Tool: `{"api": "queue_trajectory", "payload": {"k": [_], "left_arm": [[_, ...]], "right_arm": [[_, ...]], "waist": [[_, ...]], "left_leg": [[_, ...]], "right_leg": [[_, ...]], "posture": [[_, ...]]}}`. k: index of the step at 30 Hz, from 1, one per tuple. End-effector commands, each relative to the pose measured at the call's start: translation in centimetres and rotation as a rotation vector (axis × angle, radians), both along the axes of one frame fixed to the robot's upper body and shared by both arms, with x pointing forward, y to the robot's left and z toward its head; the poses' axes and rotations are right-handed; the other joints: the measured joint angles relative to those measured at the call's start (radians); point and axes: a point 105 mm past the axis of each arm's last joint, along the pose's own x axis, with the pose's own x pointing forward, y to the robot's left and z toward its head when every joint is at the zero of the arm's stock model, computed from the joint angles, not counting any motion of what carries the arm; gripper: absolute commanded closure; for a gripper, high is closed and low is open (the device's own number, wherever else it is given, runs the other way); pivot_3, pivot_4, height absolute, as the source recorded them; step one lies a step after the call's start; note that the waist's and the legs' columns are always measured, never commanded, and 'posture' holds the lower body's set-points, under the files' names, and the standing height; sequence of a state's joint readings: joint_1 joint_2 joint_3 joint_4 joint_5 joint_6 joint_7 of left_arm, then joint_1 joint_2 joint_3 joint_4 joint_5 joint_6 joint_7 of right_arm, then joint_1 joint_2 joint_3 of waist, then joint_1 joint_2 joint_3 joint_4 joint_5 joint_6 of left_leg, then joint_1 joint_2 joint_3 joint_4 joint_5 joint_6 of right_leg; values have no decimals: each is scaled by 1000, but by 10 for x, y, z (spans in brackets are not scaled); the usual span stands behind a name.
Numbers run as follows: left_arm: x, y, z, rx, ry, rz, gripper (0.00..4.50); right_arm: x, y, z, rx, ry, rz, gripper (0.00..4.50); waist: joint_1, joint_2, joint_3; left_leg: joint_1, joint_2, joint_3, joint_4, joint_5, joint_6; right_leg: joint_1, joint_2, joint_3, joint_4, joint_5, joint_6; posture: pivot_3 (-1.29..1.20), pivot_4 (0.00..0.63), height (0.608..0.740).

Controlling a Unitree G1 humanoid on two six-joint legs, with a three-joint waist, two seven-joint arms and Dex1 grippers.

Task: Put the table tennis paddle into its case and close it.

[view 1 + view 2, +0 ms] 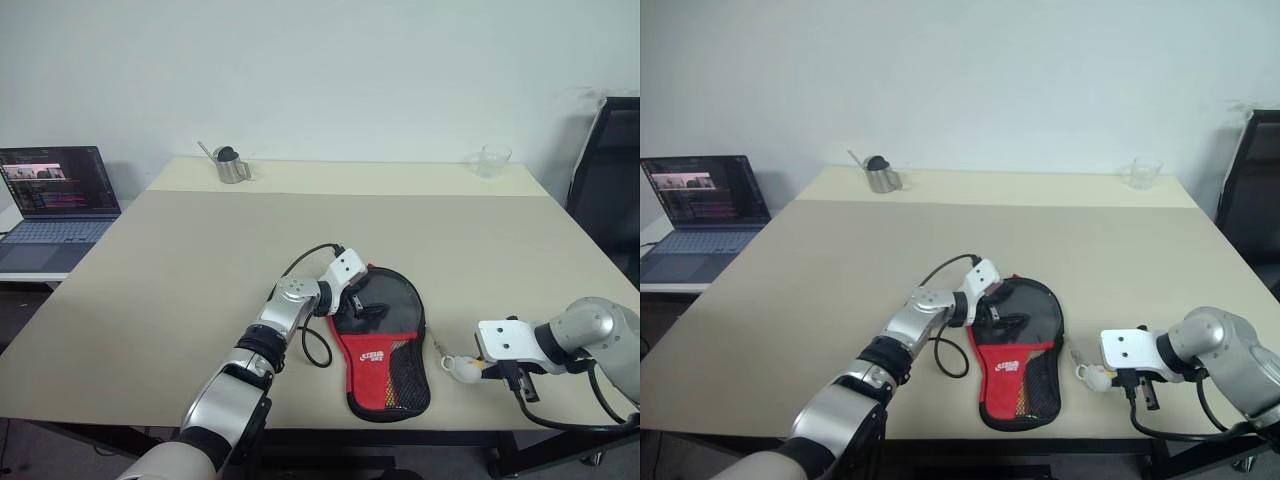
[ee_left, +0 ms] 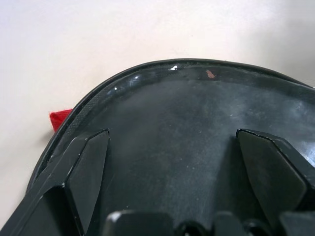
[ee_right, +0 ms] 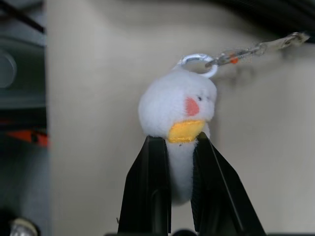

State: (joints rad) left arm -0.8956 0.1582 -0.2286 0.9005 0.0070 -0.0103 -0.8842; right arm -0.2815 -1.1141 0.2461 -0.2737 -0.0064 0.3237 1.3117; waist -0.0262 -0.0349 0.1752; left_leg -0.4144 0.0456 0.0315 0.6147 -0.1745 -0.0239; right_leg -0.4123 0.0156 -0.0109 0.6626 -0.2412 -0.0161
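Right now case (image 1: 383, 343) lies flat near the front edge of the surface (image 1: 200, 260). Left pincer (image 1: 362, 305) rests spread wide on its black top. Right pincer (image 3: 179, 177) is clamped on white charm (image 3: 178, 110) just beside case.

Both arms are built of rounded silver-grey metal segments joined by black bands. The left arm ends in a white block-shaped wrist housing ahead of a silver ball-like joint, and a thin black cable loops out from that wrist and back along the forearm. The right arm has a fat silver cylinder behind a flat white wrist plate, with a black cable hanging beneath. Each hand, left hand (image 2: 172, 162) and right hand (image 3: 181, 172), carries two matte black, wedge-shaped plastic fingers.
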Motion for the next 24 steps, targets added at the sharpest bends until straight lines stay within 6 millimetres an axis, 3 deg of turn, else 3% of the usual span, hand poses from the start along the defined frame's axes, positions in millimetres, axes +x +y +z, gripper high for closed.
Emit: {"api": "queue_trajectory", "payload": {"k": [1, 11, 24], "left_arm": [[4, 14, -10, 46, 17, 49, 0], [8, 22, -10, 44, 17, 81, 0], [6, 24, -13, 41, 27, 86, 0]], "right_arm": [[-5, 2, 7, 4, -6, 35, 4377], [-26, 2, -4, -21, 45, 85, 4383], [-57, -3, -31, -114, 133, 170, 4385]], "waist": [[0, 0, 0], [2, 0, 0], [9, -1, -1]], "left_leg": [[0, 0, 0, 0, 0, 0], [0, 0, 0, 0, 0, 0], [0, 0, -1, 0, 0, 0]], "right_leg": [[0, 0, 0, 0, 0, 0], [0, 0, -1, -1, 0, 0], [2, -1, -2, -3, 0, 0]], "posture": [[0, 150, 740], [0, 150, 740], [0, 150, 740]]}}
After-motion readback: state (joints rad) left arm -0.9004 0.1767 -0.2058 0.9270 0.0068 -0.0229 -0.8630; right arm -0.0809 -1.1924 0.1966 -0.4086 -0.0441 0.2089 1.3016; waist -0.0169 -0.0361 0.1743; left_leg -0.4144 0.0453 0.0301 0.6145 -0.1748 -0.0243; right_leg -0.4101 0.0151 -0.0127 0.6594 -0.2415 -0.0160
